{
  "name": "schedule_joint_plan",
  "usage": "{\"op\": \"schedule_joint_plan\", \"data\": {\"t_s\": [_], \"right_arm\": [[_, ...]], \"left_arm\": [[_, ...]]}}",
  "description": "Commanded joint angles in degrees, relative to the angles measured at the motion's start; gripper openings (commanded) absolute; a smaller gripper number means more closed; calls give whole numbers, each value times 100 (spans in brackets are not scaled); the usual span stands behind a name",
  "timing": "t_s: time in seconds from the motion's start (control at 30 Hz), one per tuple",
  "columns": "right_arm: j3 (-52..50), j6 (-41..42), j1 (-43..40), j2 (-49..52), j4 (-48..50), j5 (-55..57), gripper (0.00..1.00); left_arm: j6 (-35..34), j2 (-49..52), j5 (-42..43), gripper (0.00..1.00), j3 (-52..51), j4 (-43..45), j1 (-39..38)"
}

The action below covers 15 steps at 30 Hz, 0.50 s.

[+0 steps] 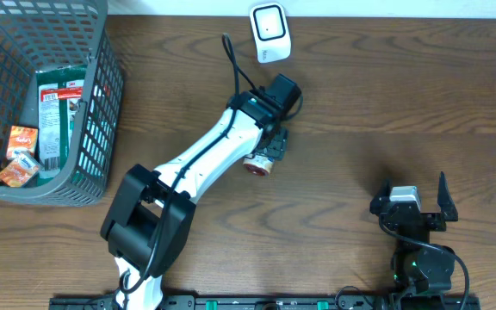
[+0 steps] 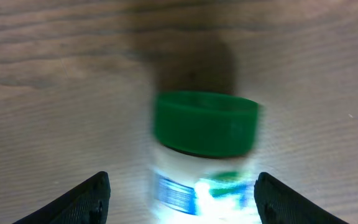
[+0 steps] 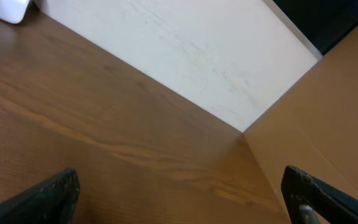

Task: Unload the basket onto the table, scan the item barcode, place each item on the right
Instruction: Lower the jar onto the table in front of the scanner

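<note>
A bottle [image 2: 204, 155] with a green cap [image 2: 205, 123] and a white label with blue barcode lines sits between the fingers of my left gripper [image 2: 182, 186]. The jaws stand wide and open, with bare table showing between the left finger and the bottle. Overhead, the bottle [image 1: 259, 165] shows as a small round end just below the left gripper [image 1: 274, 145] at the table's middle. A white scanner [image 1: 269, 33] stands at the far edge, beyond the left gripper. My right gripper [image 1: 412, 196] rests open at the near right, nothing between its fingers [image 3: 64, 190].
A grey wire basket [image 1: 102, 129] at the far left holds a green-and-white packet [image 1: 58, 108] and small orange packs [image 1: 20, 155]. A light wall panel [image 3: 185, 56] and a brown board [image 3: 328, 124] rise ahead in the right wrist view.
</note>
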Motion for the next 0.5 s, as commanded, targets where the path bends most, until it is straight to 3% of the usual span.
{"op": "schedule_joint_plan", "data": {"t_s": [0.0, 0.23, 0.4, 0.47], "right_arm": [[-2, -61, 39, -7, -22, 55, 99], [-2, -61, 39, -7, -20, 55, 99], [-2, -61, 39, -7, -20, 55, 99], [-2, -61, 39, -7, -20, 55, 99]], "left_arm": [[76, -103, -96, 75, -50, -9, 216], [271, -103, 1191, 74, -50, -166, 835], [282, -103, 1165, 69, -103, -175, 1097], [289, -101, 728, 65, -201, -175, 1117]]}}
